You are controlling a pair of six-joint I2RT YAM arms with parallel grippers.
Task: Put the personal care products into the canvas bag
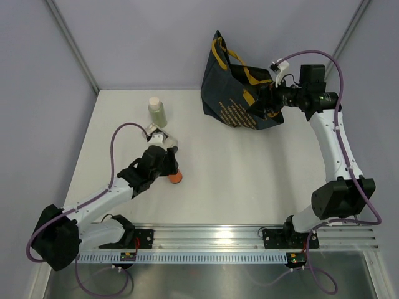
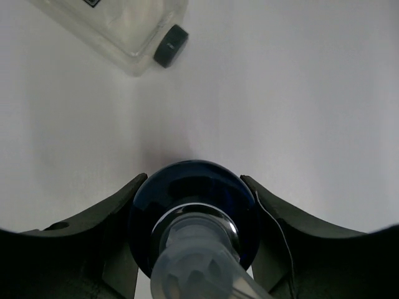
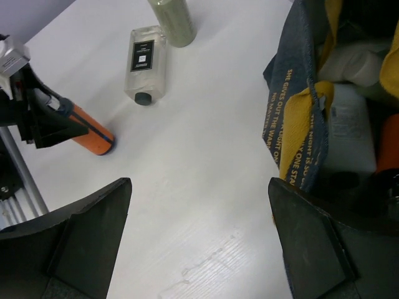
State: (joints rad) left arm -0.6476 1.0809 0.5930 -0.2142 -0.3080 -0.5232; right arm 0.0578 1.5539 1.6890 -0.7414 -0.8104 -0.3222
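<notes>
My left gripper (image 1: 168,168) is shut on an orange bottle (image 1: 176,177), whose base touches the table. In the left wrist view the jaws press both sides of its dark round shoulder (image 2: 193,199); the right wrist view shows it tilted (image 3: 87,134). A clear flat black-labelled bottle (image 1: 163,138) lies just beyond that gripper, also seen in the left (image 2: 118,25) and right (image 3: 144,62) wrist views. A pale green bottle (image 1: 157,112) stands behind it. My right gripper (image 1: 262,104) is open and empty (image 3: 199,212) beside the mouth of the navy canvas bag (image 1: 234,93).
Inside the bag (image 3: 299,124) I see a white bottle (image 3: 349,124), an orange one (image 3: 388,143) and a pale one (image 3: 349,59). The bag stands at the back right against the wall. White side walls close the table.
</notes>
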